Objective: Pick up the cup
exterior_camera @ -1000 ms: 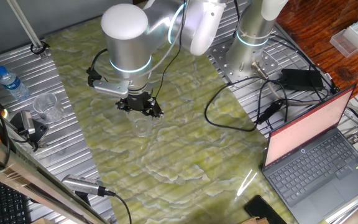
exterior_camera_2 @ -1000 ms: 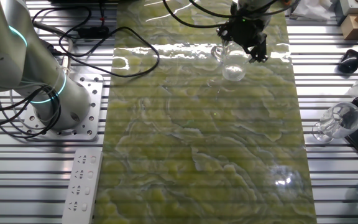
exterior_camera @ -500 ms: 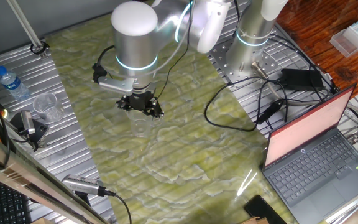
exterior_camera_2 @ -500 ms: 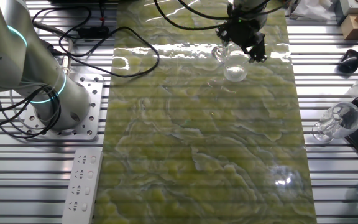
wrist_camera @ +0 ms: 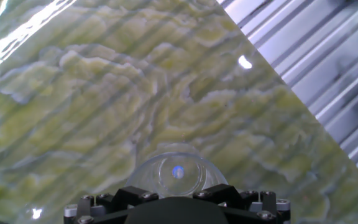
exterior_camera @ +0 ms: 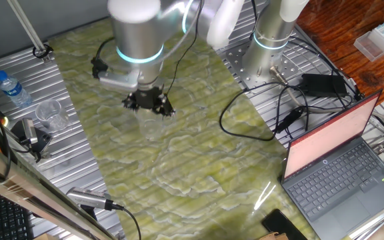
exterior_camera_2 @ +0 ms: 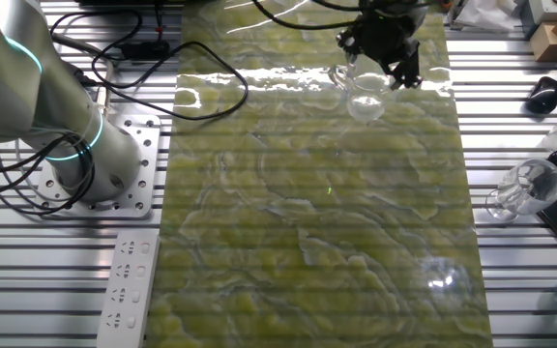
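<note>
Item: black two-finger gripper (exterior_camera: 149, 105). Fingers were clenched on the rim of the small, colourless, transparent drinking cup (exterior_camera_2: 365, 97), which hung directly beneath them. In the hand view the cup (wrist_camera: 178, 173) sat just ahead of the black gripper body, mouth toward the lens. The fingertips themselves were not visible there, so how much of the wall they covered could not be told.

Item: cup, position. It appeared clear of the green-and-yellow marbled mat (exterior_camera: 179, 153), at the mat's far end near the arm, though the gap beneath was too faint to confirm. A small side handle showed on its left in the other fixed view.

Item: surroundings. A second clear cup with whitish walls (exterior_camera: 51, 115) and a clear water bottle with a blue cap (exterior_camera: 11, 87) stood well apart on the ribbed metal table (exterior_camera: 72, 150). An open laptop with a pink-lit screen (exterior_camera: 335, 150) sat on the opposite side, with black cables (exterior_camera: 259, 113) between.

Item: risks, judged.
- Slip: smooth clear walls held only at the rim could slide out during a fast lift or swing.
- Tilt: an off-centre pinch might let the cup rotate between the fingers.
- Crush: too much squeeze could crack or deform a thin wall.
- Drop: a fall onto the mat might send it rolling toward the cables.
</note>
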`<control>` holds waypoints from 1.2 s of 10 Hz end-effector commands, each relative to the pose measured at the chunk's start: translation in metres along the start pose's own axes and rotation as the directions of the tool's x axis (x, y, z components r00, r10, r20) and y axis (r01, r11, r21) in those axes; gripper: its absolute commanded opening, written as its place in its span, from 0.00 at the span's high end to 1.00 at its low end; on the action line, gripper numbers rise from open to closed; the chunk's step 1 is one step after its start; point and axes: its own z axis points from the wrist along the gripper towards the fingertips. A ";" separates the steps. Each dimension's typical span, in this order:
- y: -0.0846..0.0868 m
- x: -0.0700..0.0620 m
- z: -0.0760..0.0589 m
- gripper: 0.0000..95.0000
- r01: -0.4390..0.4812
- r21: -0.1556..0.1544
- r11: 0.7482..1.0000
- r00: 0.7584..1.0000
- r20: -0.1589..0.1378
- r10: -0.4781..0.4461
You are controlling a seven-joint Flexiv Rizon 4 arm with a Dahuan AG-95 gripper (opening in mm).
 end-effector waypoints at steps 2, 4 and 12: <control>0.003 0.006 -0.015 1.00 -0.017 -0.012 1.000 1.000 -0.009 0.017; 0.006 0.007 -0.028 1.00 -0.029 -0.015 0.999 0.999 -0.017 0.028; 0.013 0.009 -0.061 1.00 -0.066 -0.009 0.998 0.997 -0.046 0.065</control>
